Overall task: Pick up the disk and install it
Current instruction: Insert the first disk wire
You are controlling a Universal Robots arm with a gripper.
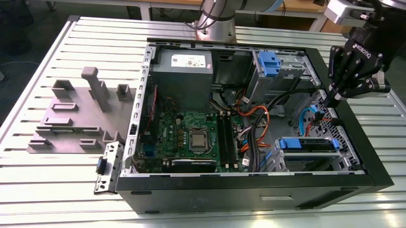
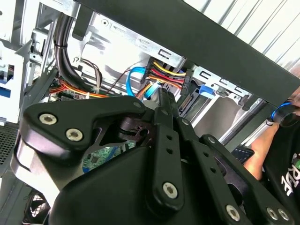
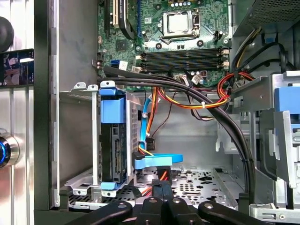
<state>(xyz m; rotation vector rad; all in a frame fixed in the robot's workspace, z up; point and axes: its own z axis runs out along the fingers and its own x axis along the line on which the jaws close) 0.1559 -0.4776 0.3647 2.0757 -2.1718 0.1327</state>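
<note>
1. The disk (image 3: 114, 157) stands on its edge inside the drive cage (image 3: 79, 180).
2. The end effector (image 1: 331, 100) is clenched and holds nothing visible. It is just beside the cage, near the blue cable (image 3: 154, 161).
3. The disk's long axis runs into the cage, away from the end effector.

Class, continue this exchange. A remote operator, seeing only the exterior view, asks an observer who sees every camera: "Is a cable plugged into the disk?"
Observer: In the first wrist view the disk stands on edge in its cage; its connector edge looks bare.
Operator: Does the hand hold anything?
Observer: No. In the second wrist view the hand is shut and empty, close to red and yellow wires.
Operator: Anyone nearby?
Observer: A person's arm shows beyond the case wall.
</note>
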